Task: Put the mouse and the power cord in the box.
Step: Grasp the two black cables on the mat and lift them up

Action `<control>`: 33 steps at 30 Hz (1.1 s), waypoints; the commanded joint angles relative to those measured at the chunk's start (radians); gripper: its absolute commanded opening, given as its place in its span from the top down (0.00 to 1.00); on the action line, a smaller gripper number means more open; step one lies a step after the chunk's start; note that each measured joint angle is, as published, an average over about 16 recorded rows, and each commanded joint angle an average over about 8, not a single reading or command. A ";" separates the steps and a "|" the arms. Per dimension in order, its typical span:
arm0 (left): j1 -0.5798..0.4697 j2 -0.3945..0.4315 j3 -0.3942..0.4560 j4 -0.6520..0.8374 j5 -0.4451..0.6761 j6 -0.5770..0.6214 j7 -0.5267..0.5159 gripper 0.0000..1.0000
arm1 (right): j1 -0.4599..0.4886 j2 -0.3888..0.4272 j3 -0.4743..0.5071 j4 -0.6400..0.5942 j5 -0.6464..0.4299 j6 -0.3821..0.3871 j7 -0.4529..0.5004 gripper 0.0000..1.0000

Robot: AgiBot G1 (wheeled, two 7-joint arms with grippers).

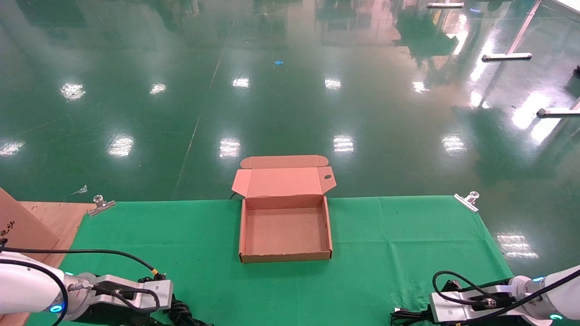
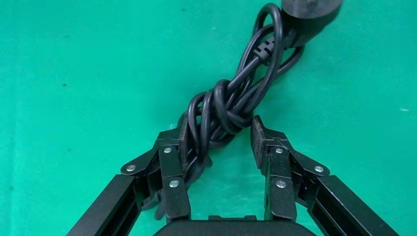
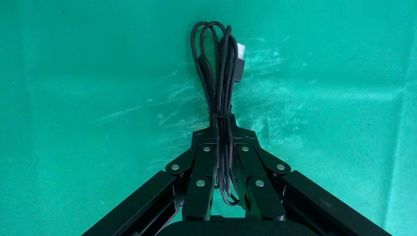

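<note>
Head view shows the box [image 1: 285, 228] lying open in the middle of the green surface [image 1: 389, 253], lid folded back on the far side, so both arms can reach it from the near corners; it holds nothing yet. The left hand [image 2: 219, 132] sits low at the near left, fingers spread, with the twisted power cord [image 2: 231, 98] running between them: the bundle touches one pad [image 2: 183, 142] and is apart from the other, so nothing is gripped yet. Its round plug head points away from the hand. That placement looks set for a pinch across the twisted middle, where the loops should hold together. At the near right, the right hand [image 3: 223, 135] is clenched on a thin coiled cable [image 3: 219, 64], likely the mouse's; the mouse itself is not visible in any view.
</note>
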 commanded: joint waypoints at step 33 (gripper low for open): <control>-0.250 -0.053 -0.045 -0.036 -0.066 0.338 -0.017 1.00 | 0.294 0.023 0.060 0.033 0.094 -0.418 0.012 1.00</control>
